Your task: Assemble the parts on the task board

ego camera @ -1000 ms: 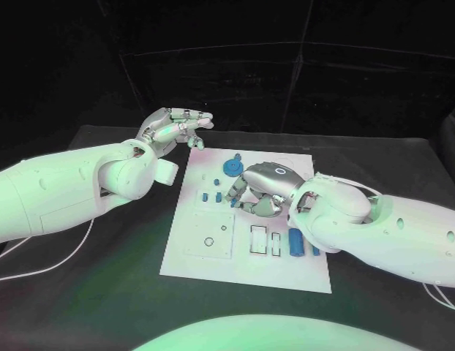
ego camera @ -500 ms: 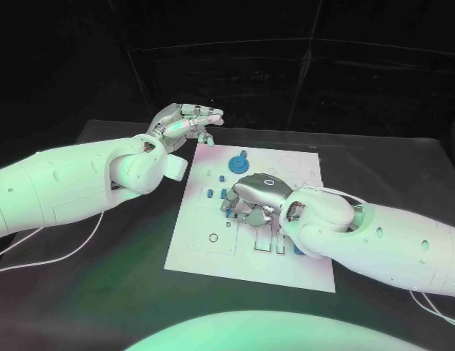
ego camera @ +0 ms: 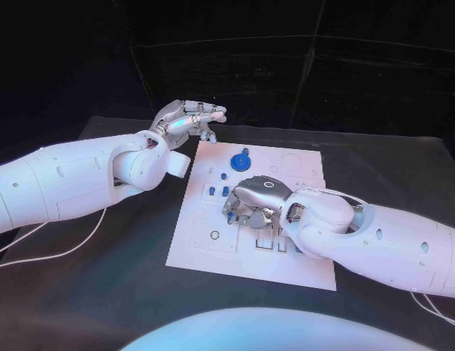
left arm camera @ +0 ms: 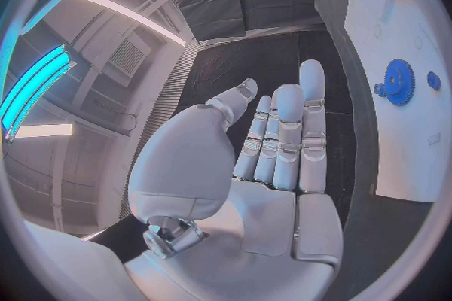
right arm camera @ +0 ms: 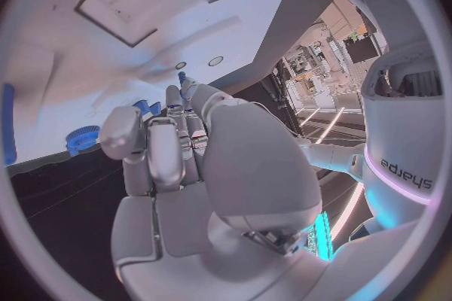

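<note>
Right hand (ego camera: 255,202) hovers low over the board (ego camera: 208,248), fingers curled down among the small blue parts (ego camera: 215,191) beneath it; whether it grips one I cannot tell. Just beyond it a blue gear (ego camera: 241,162) stands seated on the board. Left hand (ego camera: 189,121) waits beyond the board's far corner over the bench (ego camera: 101,285), fingers apart, holding nothing, probably keeping clear.

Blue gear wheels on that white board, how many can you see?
2: a large blue gear and a small one touching it sit near the task board's far edge, beyond the right hand. That hand may hide others.
</note>
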Motion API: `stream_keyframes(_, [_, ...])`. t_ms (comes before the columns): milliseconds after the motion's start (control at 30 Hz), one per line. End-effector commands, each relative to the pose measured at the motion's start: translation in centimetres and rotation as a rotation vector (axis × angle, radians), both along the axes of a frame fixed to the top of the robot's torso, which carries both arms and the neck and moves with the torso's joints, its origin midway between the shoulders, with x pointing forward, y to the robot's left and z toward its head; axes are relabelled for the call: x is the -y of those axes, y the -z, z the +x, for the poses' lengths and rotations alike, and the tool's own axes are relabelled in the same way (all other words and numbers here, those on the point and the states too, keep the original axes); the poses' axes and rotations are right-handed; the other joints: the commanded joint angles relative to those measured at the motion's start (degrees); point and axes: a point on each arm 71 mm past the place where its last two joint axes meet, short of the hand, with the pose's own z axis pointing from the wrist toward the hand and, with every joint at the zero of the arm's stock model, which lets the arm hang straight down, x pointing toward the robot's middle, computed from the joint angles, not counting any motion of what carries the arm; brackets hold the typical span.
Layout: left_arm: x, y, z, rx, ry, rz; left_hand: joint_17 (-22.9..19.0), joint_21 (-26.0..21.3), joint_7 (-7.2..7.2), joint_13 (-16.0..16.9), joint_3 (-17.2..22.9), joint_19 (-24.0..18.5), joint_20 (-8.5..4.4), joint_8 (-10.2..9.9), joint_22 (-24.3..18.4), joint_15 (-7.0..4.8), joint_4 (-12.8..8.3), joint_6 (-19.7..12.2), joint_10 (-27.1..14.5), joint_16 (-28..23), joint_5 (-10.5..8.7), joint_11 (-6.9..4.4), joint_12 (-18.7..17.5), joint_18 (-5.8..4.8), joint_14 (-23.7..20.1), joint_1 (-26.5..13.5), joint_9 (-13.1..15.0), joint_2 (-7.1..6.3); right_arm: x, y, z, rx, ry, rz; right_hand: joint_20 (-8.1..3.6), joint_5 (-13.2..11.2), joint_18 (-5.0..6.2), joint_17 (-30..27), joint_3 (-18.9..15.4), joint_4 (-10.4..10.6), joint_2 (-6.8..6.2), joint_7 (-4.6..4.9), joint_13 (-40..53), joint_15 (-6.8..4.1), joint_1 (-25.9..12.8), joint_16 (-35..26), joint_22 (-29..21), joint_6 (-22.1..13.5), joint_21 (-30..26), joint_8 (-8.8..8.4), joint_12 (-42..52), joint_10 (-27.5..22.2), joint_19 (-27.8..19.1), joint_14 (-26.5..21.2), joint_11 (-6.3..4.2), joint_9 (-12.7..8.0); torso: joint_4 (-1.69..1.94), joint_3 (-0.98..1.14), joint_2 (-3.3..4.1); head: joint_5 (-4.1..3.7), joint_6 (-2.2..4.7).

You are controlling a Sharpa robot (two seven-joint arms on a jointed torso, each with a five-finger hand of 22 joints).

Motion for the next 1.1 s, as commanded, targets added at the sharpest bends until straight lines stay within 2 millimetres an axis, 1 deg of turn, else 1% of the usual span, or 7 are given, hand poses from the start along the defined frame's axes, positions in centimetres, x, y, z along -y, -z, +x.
stream_keyframes(33, [0.2, -0.1, 0.0, 0.001, 0.010, -0.009, -0.1, -0.3, 0.09, 0.0, -0.3, -0.3, 0.25, 0.2, -0.1, -0.03, 0.0, -0.2, -0.4, -0.3, 0.02, 0.07, 0.2, 0.74, -0.5, -0.1, -0.1, -0.15, -0.2, 0.1, -0.1, 0.003, -0.017, -0.023, 0.28, 0.3, -0.61, 0.1, 0.4, 0.0, -0.04, 0.35, 0.0, -0.05, -0.5, 0.2, 0.0, 0.1, 0.1, 0.15, -0.4, -0.2, 0.1, 2.3, 0.36, 0.1, -0.01, -0.01, 0.02, 0.03, -0.03])
stream_keyframes(333, [0.2, -0.1, 0.0, -0.001, 0.013, -0.010, -0.1, -0.3, 0.09, 0.0, -0.3, -0.2, 0.27, 0.2, -0.1, 0.00, 0.1, -0.2, -0.5, -0.2, 0.02, 0.09, 0.3, 0.74, -0.5, -0.2, -0.1, -0.07, -0.1, 0.4, 0.0, 0.005, -0.010, -0.039, 0.29, 0.3, -0.61, 0.1, 0.5, 0.0, -0.03, 0.34, 0.0, -0.05, -0.5, 0.2, 0.0, 0.1, 0.1, 0.15, -0.4, -0.2, 0.1, 2.3, 0.36, 0.1, -0.05, -0.01, 0.02, 0.13, -0.17])
stream_keyframes(567, [0.2, -0.1, 0.0, -0.002, 0.014, -0.010, -0.1, -0.3, 0.09, 0.0, -0.3, -0.2, 0.27, 0.2, -0.1, 0.00, 0.1, -0.2, -0.5, -0.2, 0.02, 0.09, 0.3, 0.74, -0.5, -0.2, -0.1, -0.07, -0.2, 0.6, 0.0, 0.009, -0.011, -0.058, 0.30, 0.4, -0.61, 0.1, 0.7, -0.2, -0.03, 0.31, 0.0, -0.05, -0.5, 0.2, 0.0, 0.1, 0.1, 0.18, -0.3, -0.2, 0.1, 2.3, 0.32, 0.1, 0.02, 0.02, 0.03, 0.16, -0.29])
stream_keyframes(867, [0.1, -0.1, 0.0, -0.003, 0.013, -0.009, -0.1, -0.3, 0.09, 0.0, -0.3, -0.2, 0.27, 0.2, -0.1, 0.00, 0.1, -0.2, -0.5, -0.2, 0.02, 0.09, 0.3, 0.74, -0.5, -0.2, -0.1, -0.07, -0.4, 0.8, -0.3, 0.006, -0.022, -0.080, 0.31, 0.4, -0.59, 0.0, 0.8, -0.3, -0.16, 0.33, 0.0, -0.05, -0.6, 0.2, -0.1, 0.1, 0.1, 0.17, -0.4, -0.3, 0.1, 2.3, 0.35, 0.1, -0.06, 0.00, 0.04, 0.19, -0.36])
stream_keyframes(1000, [0.1, -0.1, 0.0, -0.004, 0.012, -0.008, -0.1, -0.3, 0.09, 0.0, -0.3, -0.2, 0.27, 0.2, -0.1, 0.00, 0.1, -0.2, -0.5, -0.2, 0.02, 0.09, 0.3, 0.74, -0.5, -0.2, -0.1, -0.07, -0.5, 1.3, -0.6, 0.006, -0.025, -0.096, 0.42, 0.4, -0.51, -0.3, 0.8, -0.5, -0.81, 0.50, 0.0, 0.12, -1.5, 0.1, -0.5, -0.5, -0.2, 0.03, -0.5, -0.9, -0.3, 2.2, 0.55, 0.0, -0.03, -0.02, -0.01, 0.13, -0.41])
stream_keyframes(1067, [0.1, -0.1, 0.0, -0.004, 0.012, -0.008, -0.1, -0.3, 0.09, 0.0, -0.3, -0.2, 0.27, 0.2, -0.1, 0.00, 0.1, -0.2, -0.5, -0.2, 0.02, 0.09, 0.3, 0.74, -0.5, -0.2, -0.1, -0.07, -0.5, 1.4, -0.6, 0.010, -0.020, -0.098, 0.65, 0.6, -0.33, -0.8, 0.5, -0.3, -1.59, 0.85, -0.2, 0.49, -2.6, -0.3, -1.5, -1.5, -0.8, -0.11, -0.8, -2.6, -1.0, 2.0, 0.96, -0.2, 0.01, -0.06, -0.02, 0.10, -0.40])
stream_keyframes(1100, [0.1, -0.1, 0.0, -0.004, 0.012, -0.008, -0.1, -0.3, 0.09, 0.0, -0.3, -0.2, 0.27, 0.2, -0.1, 0.00, 0.1, -0.2, -0.5, -0.2, 0.02, 0.09, 0.3, 0.74, -0.5, -0.2, -0.1, -0.07, -0.5, 1.4, -0.6, 0.015, -0.013, -0.095, 0.92, 0.6, -0.09, -1.6, 0.2, -0.2, -2.29, 1.20, -0.2, 0.88, -3.5, -0.8, -2.8, -2.3, -1.6, -0.10, -0.8, -4.4, -1.9, 1.8, 1.38, -0.2, 0.03, -0.06, -0.01, 0.08, -0.39])
